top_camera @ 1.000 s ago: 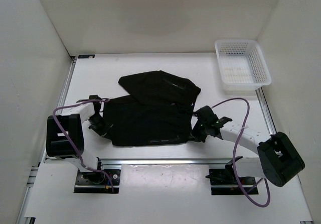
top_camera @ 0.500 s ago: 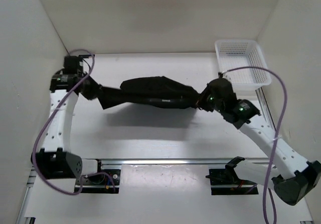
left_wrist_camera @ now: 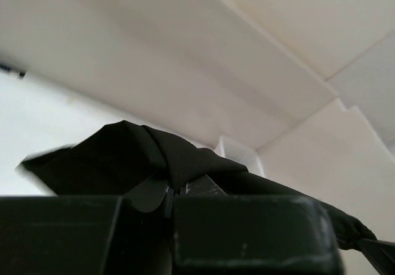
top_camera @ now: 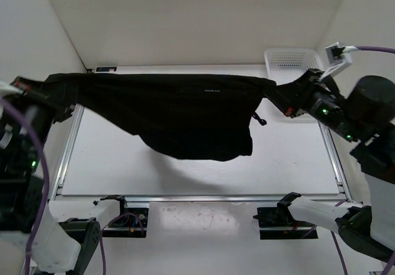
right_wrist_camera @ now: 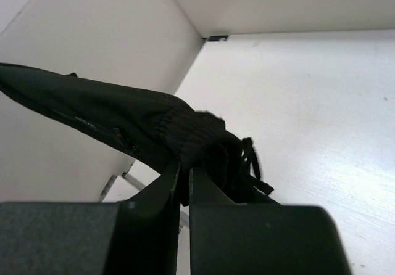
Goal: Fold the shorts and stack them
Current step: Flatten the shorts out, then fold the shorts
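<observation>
**Tally: ones and pairs**

One pair of black shorts (top_camera: 179, 114). One white mesh basket (top_camera: 290, 58), at the far right. One white bench (top_camera: 296, 158).

Two robot arms, the left arm (top_camera: 18, 164) and the right arm (top_camera: 370, 114). Two pairs of fingers, the left fingers (left_wrist_camera: 148, 195) and the right fingers (right_wrist_camera: 162, 192). Two purple cables, a left cable (top_camera: 38, 182) and a right cable (top_camera: 373, 49). Two black base mounts at the near edge, a left mount (top_camera: 123, 216) and a right mount (top_camera: 278, 216).
</observation>
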You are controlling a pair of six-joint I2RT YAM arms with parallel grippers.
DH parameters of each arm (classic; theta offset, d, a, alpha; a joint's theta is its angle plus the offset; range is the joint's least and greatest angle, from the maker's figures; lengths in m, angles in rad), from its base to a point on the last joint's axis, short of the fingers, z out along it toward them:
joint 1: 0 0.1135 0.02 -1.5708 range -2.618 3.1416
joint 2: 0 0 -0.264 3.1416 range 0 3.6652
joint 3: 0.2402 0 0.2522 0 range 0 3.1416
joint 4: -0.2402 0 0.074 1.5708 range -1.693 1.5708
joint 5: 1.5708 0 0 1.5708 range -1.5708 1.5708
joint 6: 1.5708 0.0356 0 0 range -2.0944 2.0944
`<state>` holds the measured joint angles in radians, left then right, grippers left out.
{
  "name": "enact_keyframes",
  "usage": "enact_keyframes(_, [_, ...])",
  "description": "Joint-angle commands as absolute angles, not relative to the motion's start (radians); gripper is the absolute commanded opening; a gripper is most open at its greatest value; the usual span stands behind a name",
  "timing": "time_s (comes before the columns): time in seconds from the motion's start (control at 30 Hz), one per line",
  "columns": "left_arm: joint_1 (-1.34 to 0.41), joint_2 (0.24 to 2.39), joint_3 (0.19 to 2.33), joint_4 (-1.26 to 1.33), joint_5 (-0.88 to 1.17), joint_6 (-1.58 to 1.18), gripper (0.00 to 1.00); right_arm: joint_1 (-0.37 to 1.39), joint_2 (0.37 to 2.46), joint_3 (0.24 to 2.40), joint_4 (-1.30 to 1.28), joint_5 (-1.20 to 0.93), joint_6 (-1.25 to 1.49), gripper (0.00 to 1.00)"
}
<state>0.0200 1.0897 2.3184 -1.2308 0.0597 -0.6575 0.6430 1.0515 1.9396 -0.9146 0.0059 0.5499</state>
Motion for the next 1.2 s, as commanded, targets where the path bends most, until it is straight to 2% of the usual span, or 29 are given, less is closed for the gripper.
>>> enact_keyframes(0.0, [0.025, 1.101, 2.414, -1.255, -0.043, -0.606, 0.10, 0.638, 1.052, 2.049, -1.057, -0.015, 0.463, 0.00])
enact_keyframes(0.17, [0.025, 1.111, 2.358, -1.246, -0.029, -0.597, 0.10, 0.638, 1.005, 2.017, -1.086, 0.069, 0.494, 0.00])
enact_keyframes(0.33, [0.025, 1.173, 2.107, -1.180, -0.005, -0.575, 0.10, 0.638, 1.014, 1.875, -1.114, 0.210, 0.505, 0.00])
enact_keyframes(0.47, [0.025, 1.285, 1.947, -1.092, 0.046, -0.557, 0.10, 0.605, 1.119, 1.699, -1.057, 0.302, 0.459, 0.00])
enact_keyframes(0.63, [0.006, 1.576, 1.904, -1.034, 0.061, -0.548, 0.10, 0.451, 1.360, 1.542, -0.873, 0.233, 0.402, 0.00])
enact_keyframes(0.83, [-0.014, 1.956, 2.144, -1.058, 0.025, -0.529, 0.10, 0.338, 1.758, 1.638, -0.743, 0.170, 0.391, 0.00])
enact_keyframes(1.0, [-0.014, 2.160, 2.405, -1.101, 0.034, -0.520, 0.10, 0.304, 2.047, 1.895, -0.768, 0.153, 0.391, 0.00])
enact_keyframes(1.17, [-0.014, 2.273, 2.554, -1.091, 0.081, -0.502, 0.10, 0.284, 2.138, 2.040, -0.782, 0.114, 0.410, 0.00])
